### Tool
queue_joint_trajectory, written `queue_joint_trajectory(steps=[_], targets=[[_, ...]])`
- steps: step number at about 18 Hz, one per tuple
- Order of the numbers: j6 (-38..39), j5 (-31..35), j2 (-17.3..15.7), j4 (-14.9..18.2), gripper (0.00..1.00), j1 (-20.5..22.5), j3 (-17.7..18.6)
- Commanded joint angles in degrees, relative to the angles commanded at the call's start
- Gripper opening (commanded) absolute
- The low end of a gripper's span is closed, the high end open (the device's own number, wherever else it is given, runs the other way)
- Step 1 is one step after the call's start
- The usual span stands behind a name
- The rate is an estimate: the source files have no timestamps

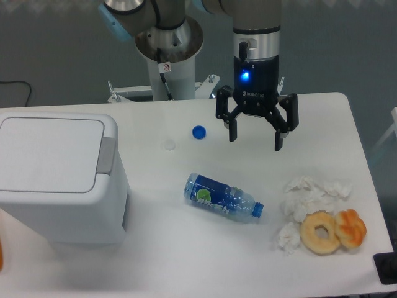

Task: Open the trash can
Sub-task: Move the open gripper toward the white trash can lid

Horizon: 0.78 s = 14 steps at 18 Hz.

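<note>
One tool hangs wide and empty above the worktop, well apart from the trash can at left, whose lid lies flat, unopened.

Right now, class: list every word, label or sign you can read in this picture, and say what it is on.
"ROBOTIQ": white lettering on the gripper, small but just readable.
Bottle label: blue with a green spot, print too blurred to read.
Sticker on the robot base: red-and-white sign, too small to read.
</note>
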<state>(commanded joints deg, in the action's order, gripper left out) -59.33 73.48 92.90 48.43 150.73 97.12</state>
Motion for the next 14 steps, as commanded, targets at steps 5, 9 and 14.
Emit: queue_joint_trajectory(steps=[5,9,14], targets=[[3.41,0.09,-0.88,-0.09,1.0,-0.26,0.0],[12.22,0.09,-0.97,-0.26,1.0,-0.79,-0.35],[13.27,-0.09,-0.97,-0.26,1.0,-1.41,-0.44]])
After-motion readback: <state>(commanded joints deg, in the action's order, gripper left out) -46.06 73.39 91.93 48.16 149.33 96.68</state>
